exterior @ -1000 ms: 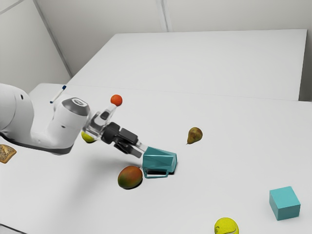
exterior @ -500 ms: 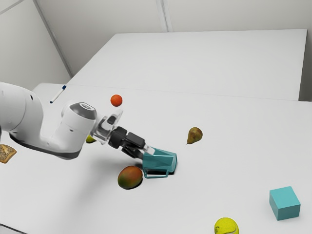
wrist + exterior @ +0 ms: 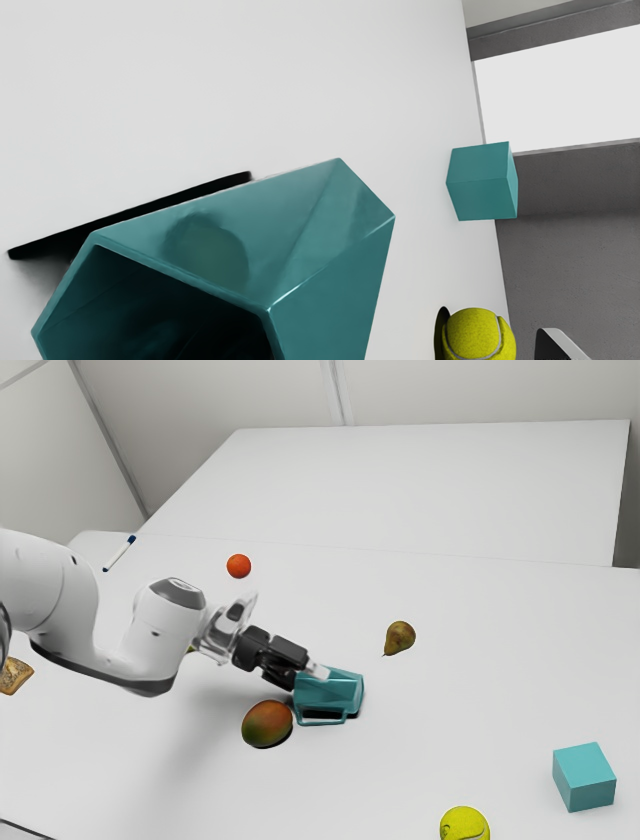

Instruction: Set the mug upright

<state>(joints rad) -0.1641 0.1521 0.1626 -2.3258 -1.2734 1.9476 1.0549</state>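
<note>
Exterior view: mug (image 3: 330,695) on its side; gripper (image 3: 306,678) wide open, nothing held; rim (image 3: 182,274) is best pinched squarely before tilting.

a smooth white arm (image 3: 58,592) — rounded joints, dark grey cap (image 3: 178,593) — and a black claw (image 3: 308,678)

We are looking at what is seeming to be a lab or test room: 1 white robot arm (image 3: 50,595) is reaching over a plain white bench (image 3: 500,660), where a pear (image 3: 400,637), a marker (image 3: 119,554) and a teal block (image 3: 584,777) are lying, and pale walls (image 3: 200,390) are rising behind.
</note>
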